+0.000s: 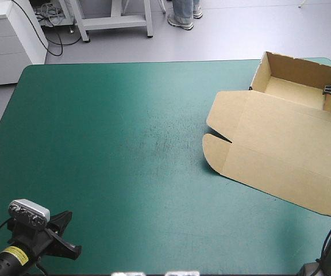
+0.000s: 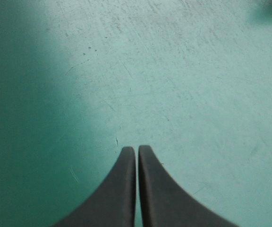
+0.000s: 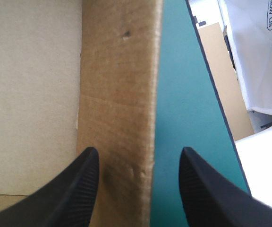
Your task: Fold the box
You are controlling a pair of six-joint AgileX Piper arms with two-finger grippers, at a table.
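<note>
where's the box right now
In the high view the box lies at the far right of the table, lid flat; the open right gripper straddles one wall.

The right gripper [image 3: 138, 150] has its black fingers spread wide; a raised wall of the brown box [image 3: 117, 71] runs between them toward twelve o'clock; box floor at ten o'clock; teal-green cover [image 3: 183, 118] at one o'clock.

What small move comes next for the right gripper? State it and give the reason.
Probably shut the right gripper on the wall of the box: its fingers stand open astride that raised wall, one inside the box, one over the teal-green cover. The left gripper is shut over the cover, away from the box.
</note>
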